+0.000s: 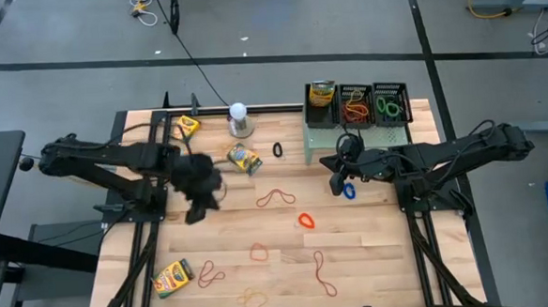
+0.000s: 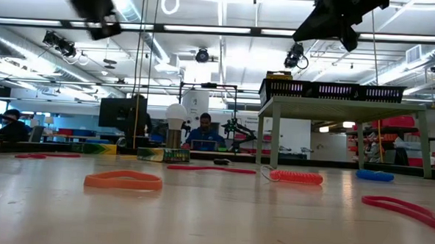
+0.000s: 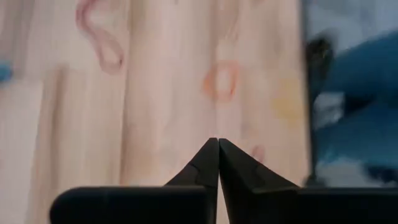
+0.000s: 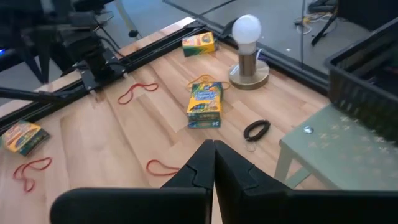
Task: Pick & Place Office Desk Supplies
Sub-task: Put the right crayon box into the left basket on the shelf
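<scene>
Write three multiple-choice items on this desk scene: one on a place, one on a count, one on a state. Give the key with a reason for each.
1. Where do the black mesh baskets stand?
A. on the pale green riser
B. on the bare wood beside the left arm
C. on the floor

2. How many crayon boxes lie on the table top itself?
A. one
B. three
C. six

3. How are the left gripper's jaws?
A. wide open
B. shut on a crayon box
C. shut, empty

Key: 1 A, the high view shows them in a row on the riser. 2 B, boxes at and. 3 C, the left wrist view shows the tips meeting with nothing between.
</scene>
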